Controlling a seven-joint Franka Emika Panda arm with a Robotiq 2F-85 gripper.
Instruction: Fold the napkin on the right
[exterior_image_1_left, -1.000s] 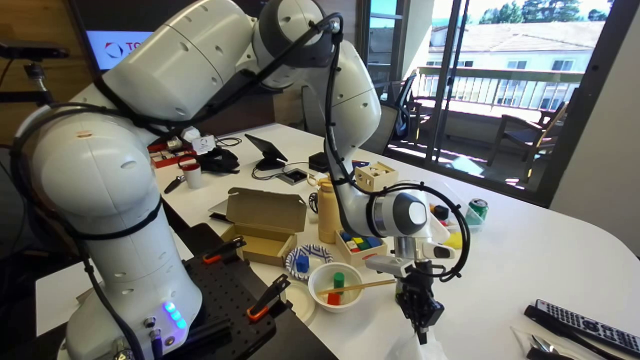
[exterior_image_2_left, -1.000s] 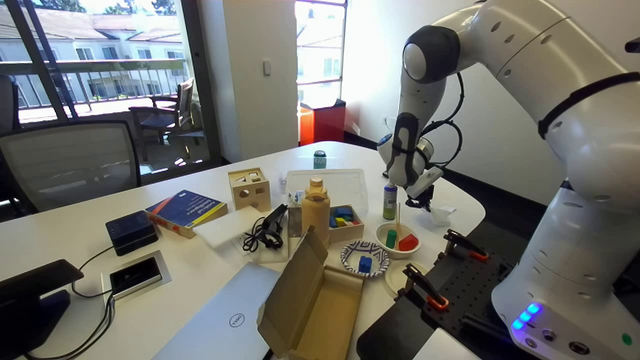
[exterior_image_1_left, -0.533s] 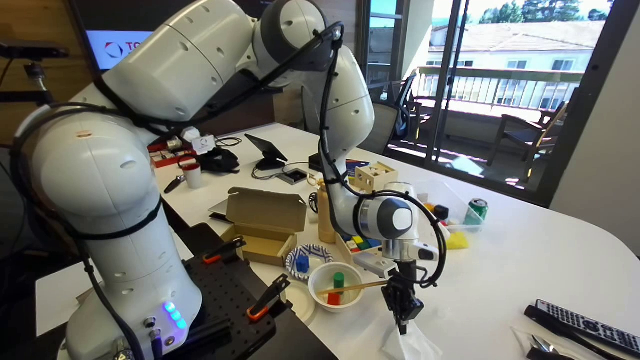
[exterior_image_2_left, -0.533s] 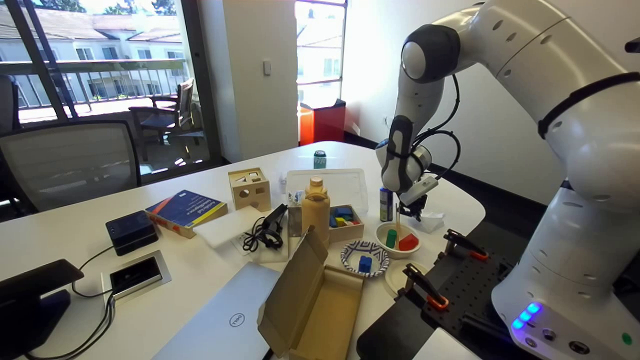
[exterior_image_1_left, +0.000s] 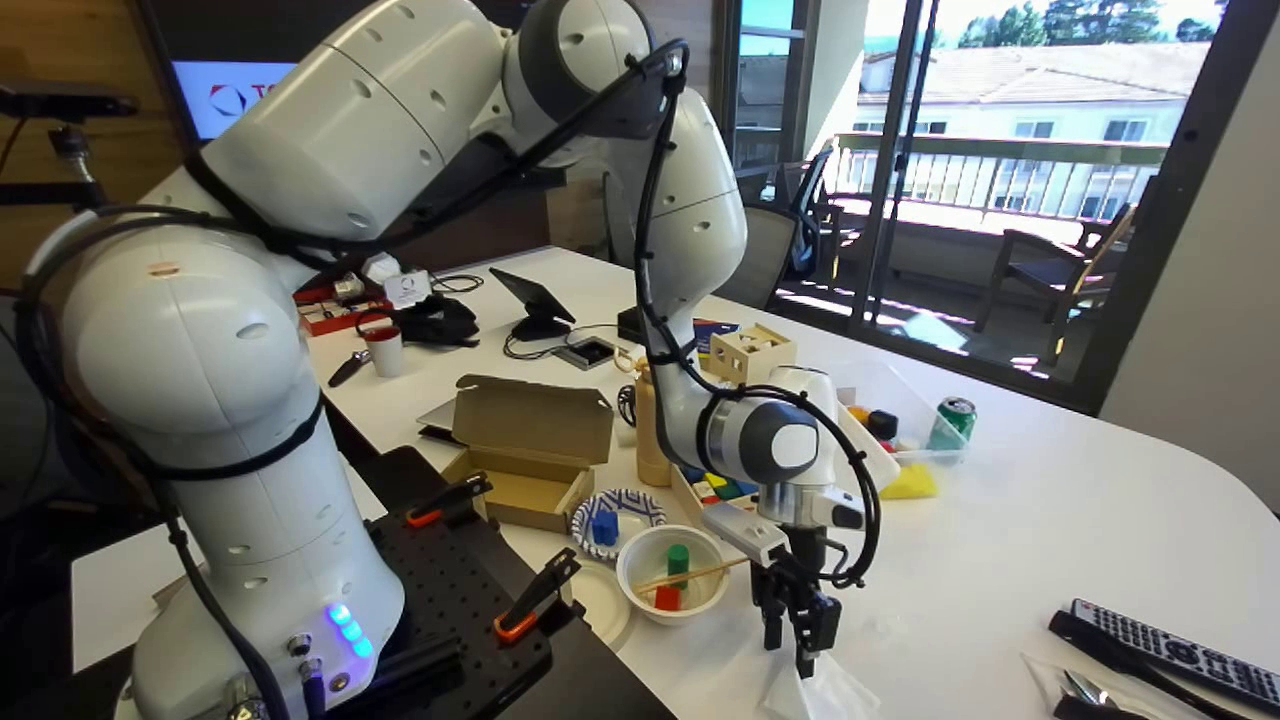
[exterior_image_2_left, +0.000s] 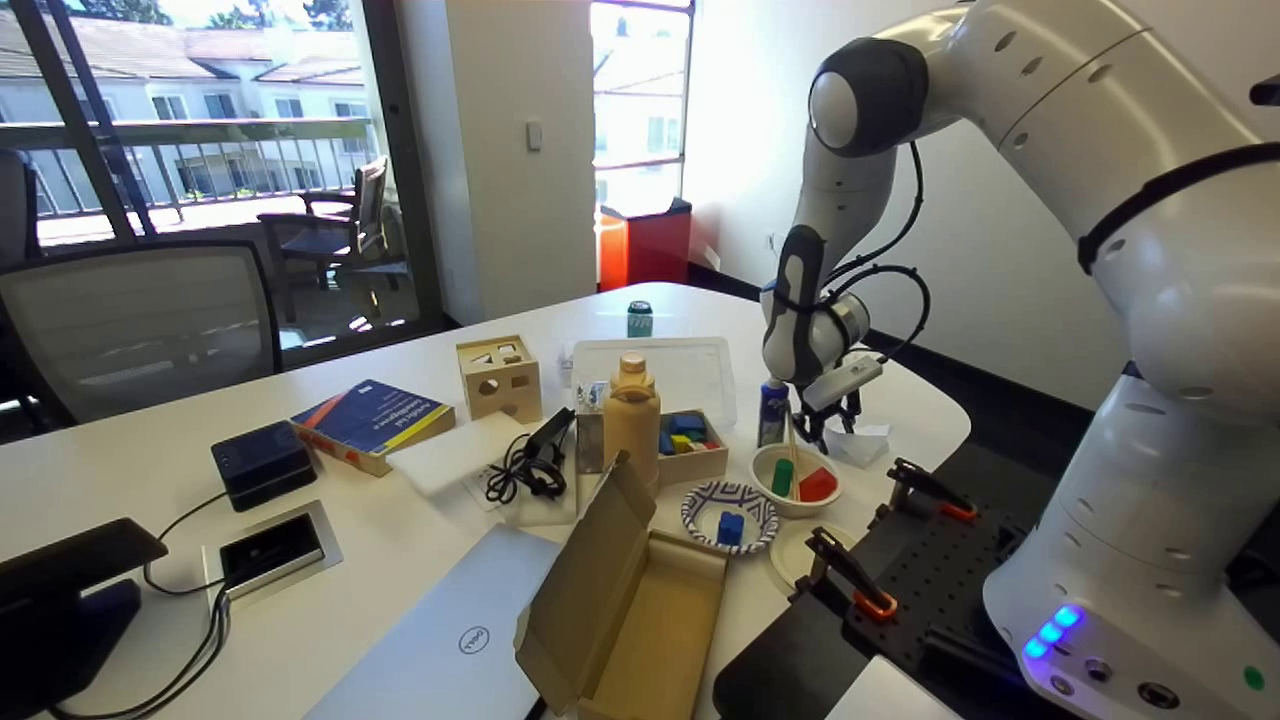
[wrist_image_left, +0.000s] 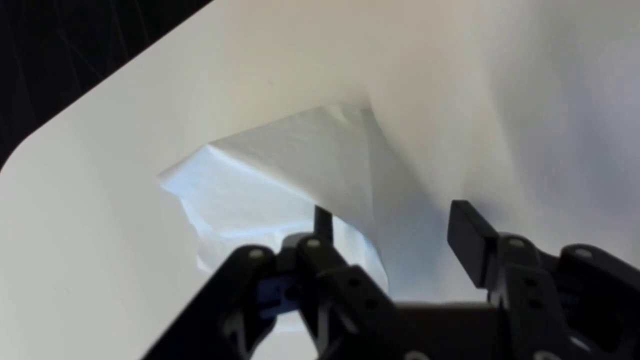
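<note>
Wrist view shows the napkin (wrist_image_left: 300, 155) rumpled on the white tabletop (wrist_image_left: 100, 215), part of it turned over into a loose flap that bulges instead of lying flat. The gripper (wrist_image_left: 392, 225) stands over it with fingers well apart and nothing pinched between them; one fingertip (wrist_image_left: 323, 225) seems to reach in under the flap's edge, while the other looks clear of the sheet. I judge the fold half made, in need of pressing down.

The likeliest mishap is a straight lift with that tip tucked in — the flap would catch and spring back, or the whole light sheet would slide along. Bringing the fingers together now could crumple both layers. In an exterior view, the chopsticks (exterior_image_2_left: 793, 455), leaning in the bowl (exterior_image_2_left: 805, 510), and the blue bottle (exterior_image_2_left: 772, 412) appear near the gripper — a careless sideways swing could knock either.
</note>
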